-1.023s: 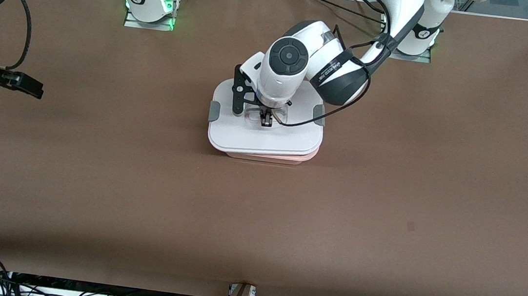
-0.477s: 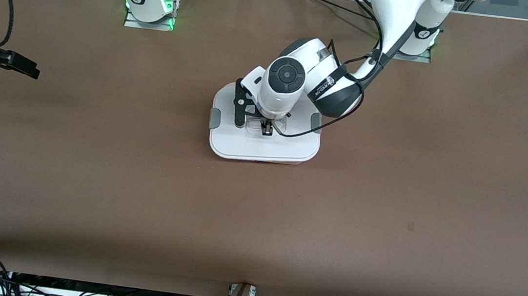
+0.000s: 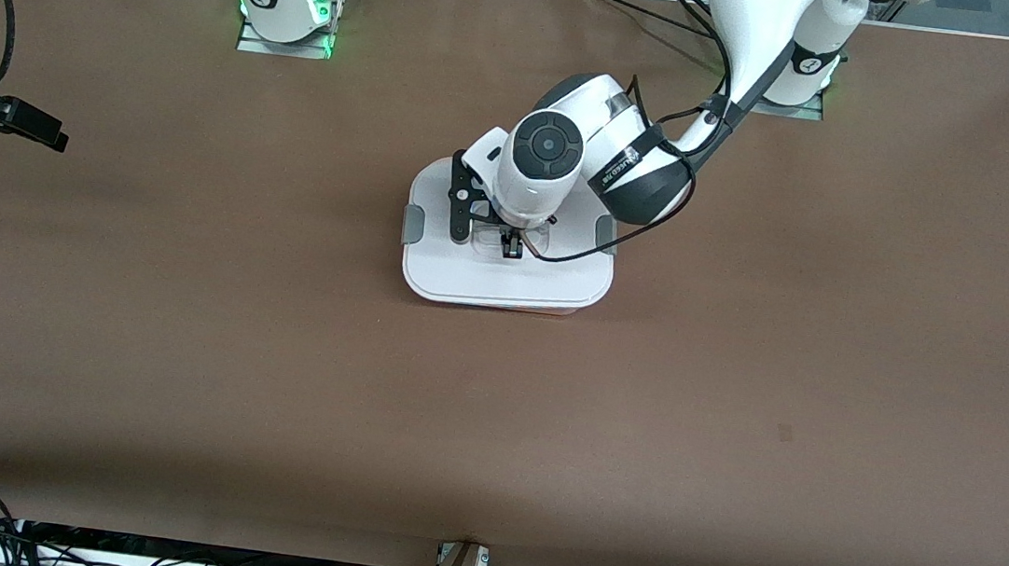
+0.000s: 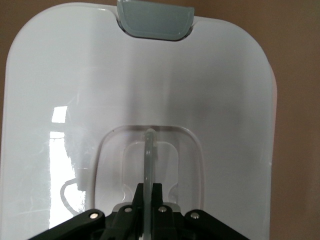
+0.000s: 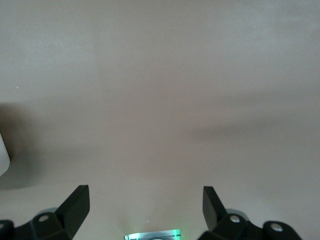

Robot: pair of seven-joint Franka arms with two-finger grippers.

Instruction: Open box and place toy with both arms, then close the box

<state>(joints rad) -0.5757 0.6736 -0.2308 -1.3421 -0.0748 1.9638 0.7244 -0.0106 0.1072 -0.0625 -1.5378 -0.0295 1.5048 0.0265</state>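
Note:
The box [image 3: 549, 309] stands mid-table with its white lid [image 3: 505, 276] lying flat on it; only a thin pink strip of the tub shows under the lid's near edge. Grey clips [image 3: 413, 224] sit on both short sides, and one clip [image 4: 155, 20] shows in the left wrist view. My left gripper [image 3: 509, 246] is shut on the lid's clear handle [image 4: 149, 155], its own jaws [image 4: 149, 187] pinching the thin upright bar. My right gripper [image 3: 42, 129] is open and empty over bare table at the right arm's end, as the right wrist view [image 5: 145, 192] shows. The toy is out of view.
The brown table [image 3: 737, 392] is bare around the box. The arm bases [image 3: 287, 12] stand along the top edge. Cables hang off the left arm's wrist over the lid, and more lie below the table's near edge.
The left gripper has come down with the lid, which now sits squarely on the tub with less pink showing. The right gripper has drifted farther toward the right arm's end of the table.

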